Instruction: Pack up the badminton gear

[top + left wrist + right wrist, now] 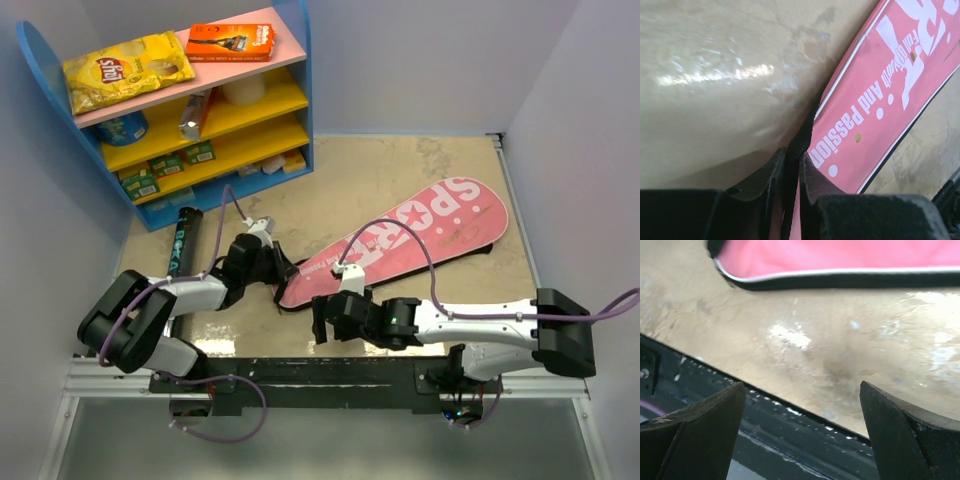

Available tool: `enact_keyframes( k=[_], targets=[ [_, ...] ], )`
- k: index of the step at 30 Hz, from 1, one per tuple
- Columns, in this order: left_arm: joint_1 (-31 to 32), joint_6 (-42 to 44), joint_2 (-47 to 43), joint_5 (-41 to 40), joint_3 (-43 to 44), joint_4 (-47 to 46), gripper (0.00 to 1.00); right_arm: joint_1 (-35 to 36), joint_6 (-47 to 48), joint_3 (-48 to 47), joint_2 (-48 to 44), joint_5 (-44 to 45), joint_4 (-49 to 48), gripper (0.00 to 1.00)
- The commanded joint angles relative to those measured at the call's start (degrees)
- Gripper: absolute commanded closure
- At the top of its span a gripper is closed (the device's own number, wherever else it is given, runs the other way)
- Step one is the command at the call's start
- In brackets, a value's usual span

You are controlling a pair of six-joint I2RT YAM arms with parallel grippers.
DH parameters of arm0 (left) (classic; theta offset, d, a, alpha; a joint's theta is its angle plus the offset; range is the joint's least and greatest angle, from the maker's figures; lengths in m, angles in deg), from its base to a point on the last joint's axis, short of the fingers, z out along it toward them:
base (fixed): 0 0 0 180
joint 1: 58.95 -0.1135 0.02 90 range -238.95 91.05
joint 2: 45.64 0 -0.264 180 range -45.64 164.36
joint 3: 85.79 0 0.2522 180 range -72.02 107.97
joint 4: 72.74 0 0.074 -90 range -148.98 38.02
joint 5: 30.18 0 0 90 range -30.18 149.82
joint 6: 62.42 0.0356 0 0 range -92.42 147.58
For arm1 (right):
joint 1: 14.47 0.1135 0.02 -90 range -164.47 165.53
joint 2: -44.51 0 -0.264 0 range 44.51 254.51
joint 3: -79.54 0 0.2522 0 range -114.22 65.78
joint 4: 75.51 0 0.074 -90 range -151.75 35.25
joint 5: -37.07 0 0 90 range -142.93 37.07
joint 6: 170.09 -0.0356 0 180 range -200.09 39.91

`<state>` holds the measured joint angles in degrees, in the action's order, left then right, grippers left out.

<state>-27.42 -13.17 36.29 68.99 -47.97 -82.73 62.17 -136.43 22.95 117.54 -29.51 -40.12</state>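
Okay, black tube point(183, 240) is lying loose by the shelf point(307, 100), my left gripper point(791, 157) is pinching the black edging point(800, 140) of the pink cover point(420, 235) on the table point(420, 165), and my right gripper point(802, 425) is hanging wide open, empty. Not seeing shuttlecocks or racket; packing's looking mostly undone.

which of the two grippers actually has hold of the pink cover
The left gripper: it is pinched shut on the black edging at the narrow end of the pink cover. The right gripper hangs open over the table, gripping nothing.
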Motion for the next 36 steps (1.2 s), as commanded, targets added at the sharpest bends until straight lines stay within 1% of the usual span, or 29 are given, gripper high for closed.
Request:
enact_keyframes(
  k=[1, 5, 7, 8, 9, 11, 12, 13, 14, 15, 20, 21, 23, 29, 32, 34, 35, 36],
  targets=[
    [-5.8, 3.4, 2.2, -2.1, 2.7, 4.6, 0.82, -3.2, 1.6, -0.6, -2.0, 3.0, 3.2, 0.01],
    [-8.3, 4.6, 2.5, -2.0, 6.7, 6.4, 0.82, -8.3, 5.2, -0.9, -1.8, 0.1, 0.9, 0.01],
    [-8.8, 5.2, 2.1, -1.9, 8.0, 7.6, 0.80, -11.8, 7.4, -1.3, -1.5, -0.1, -1.3, 0.01],
    [-8.9, 5.2, 1.3, -1.8, 9.3, 8.0, 0.78, -13.4, 8.3, -1.1, -1.5, -2.0, -2.5, 0.01],
    [-8.9, 5.7, 0.8, -1.4, 10.1, 8.6, 0.68, -15.1, 9.8, -0.8, -1.5, -2.8, -3.6, 0.01],
    [-8.9, 6.3, -1.3, -1.3, 12.3, 11.5, 0.52, -18.4, 11.1, -1.6, -1.8, -3.7, -5.6, 0.01],
    [-8.9, 6.9, -2.3, -1.6, 12.9, 12.7, 0.35, -19.3, 13.0, -2.6, -1.8, -3.5, -5.5, 0.01],
    [-8.9, 7.3, -3.3, -2.1, 13.5, 15.4, 0.26, -19.2, 13.6, -3.7, -1.2, -2.7, -3.9, 0.01],
    [-8.9, 7.8, -5.1, -3.1, 14.5, 16.9, 0.12, -19.3, 14.4, -5.1, -0.7, -1.8, -2.9, 0.01],
    [-8.9, 8.4, -6.1, -3.8, 15.1, 18.5, 0.00, -19.3, 15.3, -7.8, -0.3, 0.7, -1.9, 0.01],
    [-8.9, 11.0, -13.1, -9.1, 17.6, 28.3, 0.00, -19.4, 17.6, -18.2, 5.0, 6.0, 6.0, 0.01],
    [-8.9, 11.4, -14.2, -9.0, 18.0, 30.3, 0.00, -19.3, 17.7, -19.4, 5.5, 7.8, 7.6, 0.01],
    [-8.9, 12.4, -17.6, -11.9, 19.3, 32.3, 0.00, -19.4, 17.6, -21.9, 6.3, 9.7, 8.3, 0.01],
    [-8.9, 16.9, -26.4, -15.9, 22.1, 38.0, 0.00, -19.5, 18.6, -27.6, 7.5, 16.7, 11.0, 0.01],
    [-8.9, 18.2, -30.1, -17.3, 23.6, 39.9, 0.00, -19.4, 19.4, -28.4, 6.4, 17.9, 10.7, 0.01],
    [-8.9, 19.6, -32.3, -16.6, 23.6, 39.6, 0.00, -19.4, 21.4, -26.1, 3.2, 15.4, 7.1, 0.01],
    [-8.9, 20.5, -33.0, -16.6, 23.2, 39.3, 0.00, -19.5, 24.1, -25.0, 1.7, 14.6, 5.0, 0.01],
    [-8.9, 20.9, -33.7, -17.3, 22.9, 39.0, 0.00, -19.5, 24.5, -24.7, 0.0, 14.8, 3.4, 0.01]
  ],
)
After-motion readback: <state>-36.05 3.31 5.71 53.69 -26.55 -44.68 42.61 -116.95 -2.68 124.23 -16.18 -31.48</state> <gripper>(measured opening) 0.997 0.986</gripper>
